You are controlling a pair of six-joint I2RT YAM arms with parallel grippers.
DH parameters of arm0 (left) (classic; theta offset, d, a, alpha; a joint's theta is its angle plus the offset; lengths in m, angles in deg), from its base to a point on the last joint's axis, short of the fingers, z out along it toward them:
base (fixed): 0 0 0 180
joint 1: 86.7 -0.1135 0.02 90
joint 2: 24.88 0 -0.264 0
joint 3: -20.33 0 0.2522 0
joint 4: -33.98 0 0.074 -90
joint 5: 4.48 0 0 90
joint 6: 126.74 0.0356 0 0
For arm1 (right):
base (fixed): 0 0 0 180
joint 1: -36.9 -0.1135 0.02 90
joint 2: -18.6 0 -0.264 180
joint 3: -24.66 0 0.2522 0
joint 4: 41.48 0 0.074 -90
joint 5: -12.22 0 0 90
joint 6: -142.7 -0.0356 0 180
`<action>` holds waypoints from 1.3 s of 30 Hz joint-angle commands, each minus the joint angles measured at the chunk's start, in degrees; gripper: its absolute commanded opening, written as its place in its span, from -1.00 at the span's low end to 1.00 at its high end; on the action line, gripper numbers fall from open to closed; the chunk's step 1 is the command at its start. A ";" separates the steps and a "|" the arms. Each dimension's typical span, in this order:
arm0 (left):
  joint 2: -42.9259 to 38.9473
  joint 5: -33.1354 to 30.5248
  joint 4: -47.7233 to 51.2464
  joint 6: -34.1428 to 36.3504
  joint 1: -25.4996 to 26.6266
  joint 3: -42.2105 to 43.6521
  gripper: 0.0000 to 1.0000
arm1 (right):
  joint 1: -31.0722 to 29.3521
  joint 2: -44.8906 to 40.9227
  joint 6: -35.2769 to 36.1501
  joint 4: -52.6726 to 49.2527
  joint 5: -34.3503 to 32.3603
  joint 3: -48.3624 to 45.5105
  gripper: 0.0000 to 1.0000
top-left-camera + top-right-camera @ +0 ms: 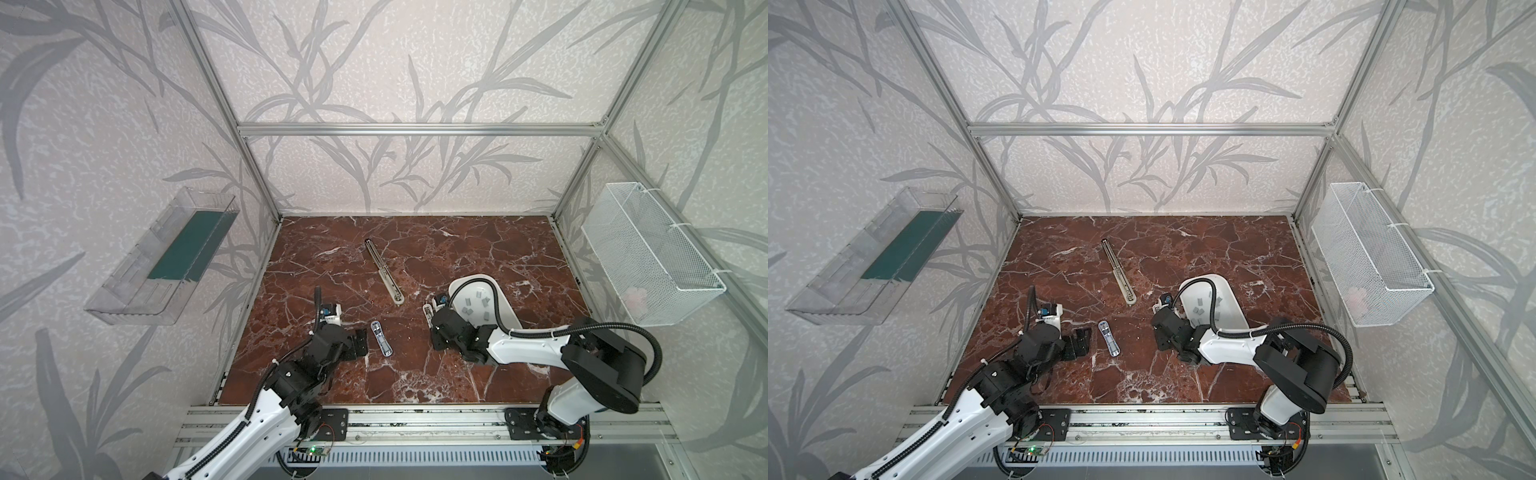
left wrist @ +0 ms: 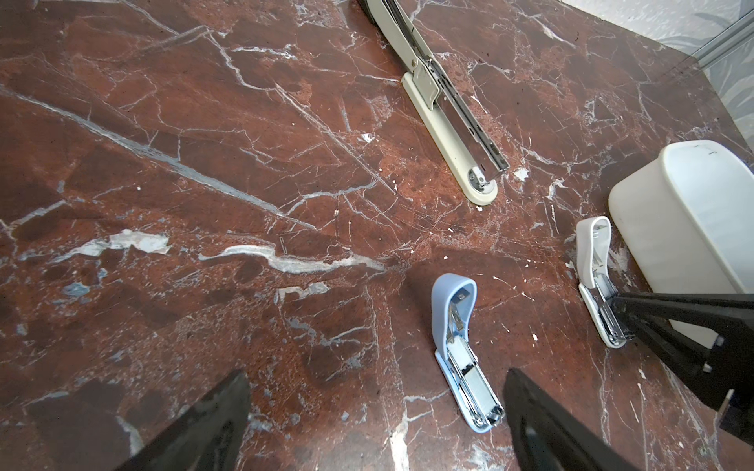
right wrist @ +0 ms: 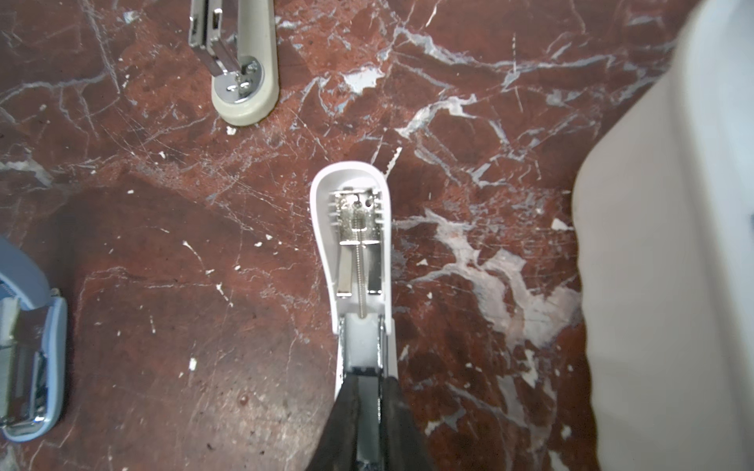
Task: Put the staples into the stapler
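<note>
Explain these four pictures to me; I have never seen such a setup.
Two white-and-black robot arms stand at a red-brown marble-patterned table, each ending in a two-fingered gripper. Two pictures look down from overhead; the other two come from cameras on the wrists. On the table lie a long beige stapler, a small blue stapler and a small white stapler, all opened, plus a white oval tray holding small grey staple strips. The left gripper is open and empty beside the blue stapler. The right gripper, nearly closed, has its tips at the white stapler's magazine; whether it pinches a strip is unclear.
</note>
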 commanded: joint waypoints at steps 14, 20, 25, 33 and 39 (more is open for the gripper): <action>-1.47 -0.83 -0.07 -0.20 -0.30 0.53 0.94 | -0.39 -16.57 1.41 -12.72 -6.82 1.14 -0.34; -2.11 -2.72 1.14 -1.76 -0.29 0.13 0.94 | 0.27 -26.10 1.42 -19.67 -15.33 1.50 -0.19; 1.88 -4.57 -0.57 -2.91 -0.30 -4.08 0.94 | 4.68 -28.20 0.24 -25.06 -16.21 1.86 -0.17; 17.57 -12.72 -23.77 13.03 -0.45 -10.70 0.99 | 18.47 -24.38 -0.45 -18.09 -10.03 1.68 -0.22; 25.74 -8.78 -24.25 18.50 -1.98 -18.63 0.99 | 19.37 -20.55 -0.98 -19.55 -12.06 5.42 -0.23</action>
